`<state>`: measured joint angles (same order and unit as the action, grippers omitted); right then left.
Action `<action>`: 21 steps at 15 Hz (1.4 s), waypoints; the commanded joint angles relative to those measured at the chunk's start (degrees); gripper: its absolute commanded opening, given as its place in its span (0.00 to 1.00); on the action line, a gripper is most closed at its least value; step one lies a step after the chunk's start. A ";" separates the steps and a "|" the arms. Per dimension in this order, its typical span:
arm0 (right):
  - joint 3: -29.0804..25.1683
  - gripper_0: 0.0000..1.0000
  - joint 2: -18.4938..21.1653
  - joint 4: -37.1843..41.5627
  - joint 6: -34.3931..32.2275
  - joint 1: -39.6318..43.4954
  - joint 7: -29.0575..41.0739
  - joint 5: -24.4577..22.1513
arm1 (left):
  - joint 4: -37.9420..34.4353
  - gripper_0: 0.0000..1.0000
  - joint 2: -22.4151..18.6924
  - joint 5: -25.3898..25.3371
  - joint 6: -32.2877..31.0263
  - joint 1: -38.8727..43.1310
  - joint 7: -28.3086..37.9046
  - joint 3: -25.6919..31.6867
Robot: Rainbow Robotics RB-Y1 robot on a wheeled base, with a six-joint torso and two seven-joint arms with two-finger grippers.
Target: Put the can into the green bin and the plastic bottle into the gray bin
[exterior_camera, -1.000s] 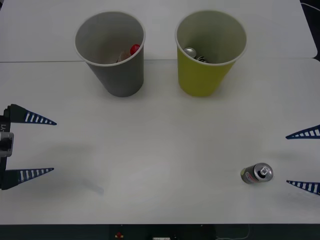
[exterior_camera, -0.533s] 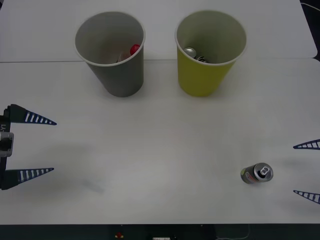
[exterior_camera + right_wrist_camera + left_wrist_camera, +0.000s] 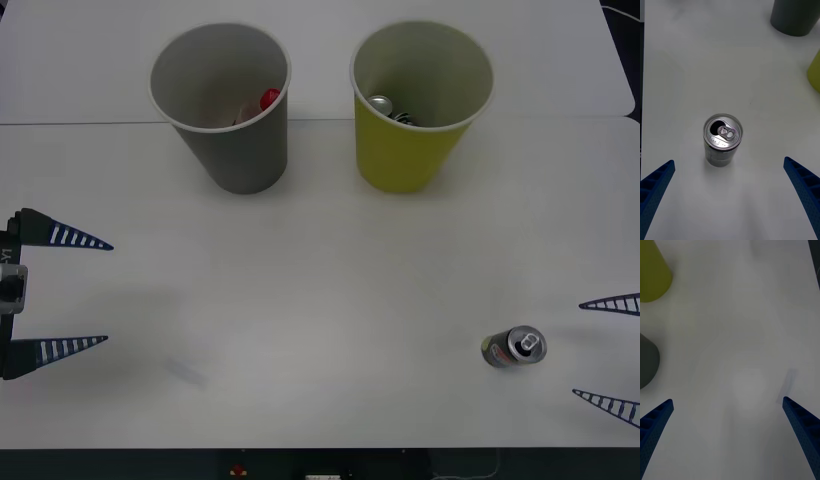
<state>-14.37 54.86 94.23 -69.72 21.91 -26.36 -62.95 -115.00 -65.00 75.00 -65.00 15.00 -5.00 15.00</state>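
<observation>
While the can [image 3: 514, 347] stands on the worktop [image 3: 330, 290], we log the scene with it as landmark.

Item 1, can: dark body, silver top with tab opening, apparently upright, near the worktop's front edge. In the right wrist view [image 3: 722, 139] it sits between and ahead of our right fingers, touching neither.

Item 2, right pincer [image 3: 608, 354]: released, jaws wide, just beside the can on its outer side, facing it.

Item 3, green bin [image 3: 421, 105]: well behind the can, upright; something silver lies inside.

Item 4, gray bin [image 3: 222, 106]: beside the green bin, farther from the can; something with a red cap lies inside, which we take to be the bottle, though we cannot tell for sure.

Item 5, left pincer [image 3: 58, 294]: released, parked far across the worktop from the can, holding nothing.

Step in hand, as we judge it: approach to grasp the can. The next move calls for bringing the right fingers to either side of the can, closing squarely on its body without tipping it, then lifting and carrying it back over the green bin's rim.
</observation>
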 commanded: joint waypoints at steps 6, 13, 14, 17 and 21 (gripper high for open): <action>3.91 1.00 -7.22 -6.78 0.02 -3.46 -0.36 -0.15 | 0.00 1.00 0.00 0.00 0.00 0.00 0.00 0.00; 7.69 1.00 -12.85 -15.30 -0.07 -9.17 -1.85 -0.15 | 0.00 1.00 0.00 0.00 0.00 0.00 0.00 0.00; 7.96 1.00 -13.46 -16.27 -0.07 -9.78 -2.03 -0.07 | 0.00 1.00 0.00 0.00 0.00 0.00 0.00 0.00; 8.22 1.00 -15.66 -19.61 -1.04 -11.80 -2.64 -0.15 | 0.00 1.00 0.00 0.00 0.00 0.00 0.00 0.00; 8.22 1.00 -18.38 -24.18 -2.62 -14.09 -3.79 -0.15 | 0.00 1.00 0.00 0.00 0.00 0.00 0.00 0.00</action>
<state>-6.15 36.82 70.50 -72.29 8.03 -29.91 -63.10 -115.00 -65.00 75.00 -65.00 15.00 -5.00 15.00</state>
